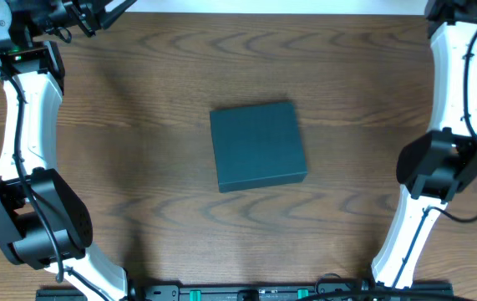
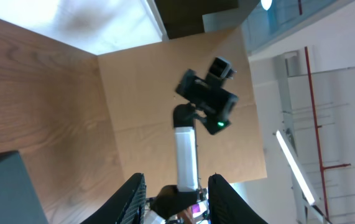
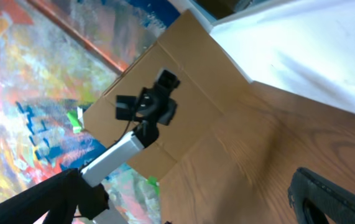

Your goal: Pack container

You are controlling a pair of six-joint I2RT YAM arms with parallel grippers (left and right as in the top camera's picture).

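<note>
**On the table: container shut, both grippers empty**

Over on the left side, my left arm (image 1: 29,117) is stretched forward over the table. The left gripper (image 2: 177,180) points out across the wood, jaws apart, holding nothing. Its camera just catches a corner of the container (image 1: 258,146) down low. Mid-table is where that container sits: dark teal, flat on the wooden table (image 1: 138,100), lid down, well apart from both arms. On the right, the right arm (image 1: 451,75) roughly mirrors the left. The right gripper (image 3: 184,180) is spread wide with nothing in it either.

Progress-wise, I honestly can't call it. The lid's shut so I can't see inside, and I don't spot any loose items waiting to go in. Either it's packed and closed already or nothing's begun.

As for clutter, there's only a brown cardboard panel (image 2: 165,112) beyond the table edge, behind the opposite arm in both wrist views. Nothing stands between either gripper and the container, so reaching it looks easy.
</note>
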